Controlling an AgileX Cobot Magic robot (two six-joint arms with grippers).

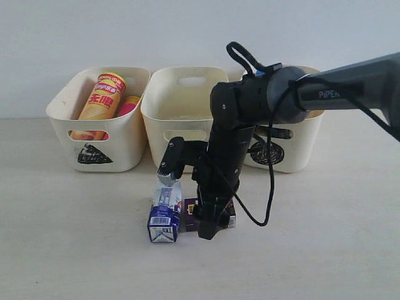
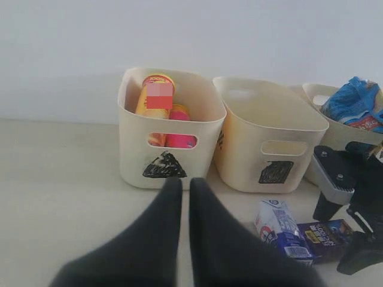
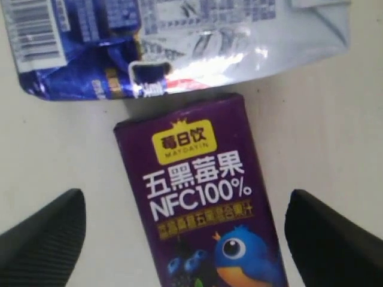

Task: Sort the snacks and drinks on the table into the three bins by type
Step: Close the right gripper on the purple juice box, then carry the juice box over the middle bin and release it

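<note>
The right arm's jaws stand wide open, one dark fingertip [image 3: 45, 236] on each side of the purple juice carton [image 3: 197, 203] and neither touching it. The carton lies flat on the pale surface [image 1: 75, 250] with its label facing up, showing a yellow badge, white lettering and a blue cartoon bird. Just beside its top end lies the blue-and-white gabled carton [image 3: 179, 42], on its side, its barcode end turned toward the exterior camera. Both drinks rest in front of the middle bin [image 1: 156, 112].

The right arm [image 1: 250, 106] reaches in from the right edge of the exterior view and bends steeply down over the cartons, a black cable [image 1: 240, 56] looping above its elbow.

The left arm's jaws are drawn together with only a thin slit between the fingers [image 2: 161, 239], and nothing is held in them. They hang above the surface, pointing toward the left bin [image 2: 128, 149] and the middle one.

The three cream bins stand in a row against the pale wall [image 1: 125, 31], each with a black scribble on its front. The left bin holds the yellow chip can [image 1: 103, 100] and the pink chip can [image 1: 128, 106], both leaning. The right bin [image 1: 300, 150], partly hidden behind the right arm, holds a blue-and-white crinkly bag [image 2: 353, 98].
</note>
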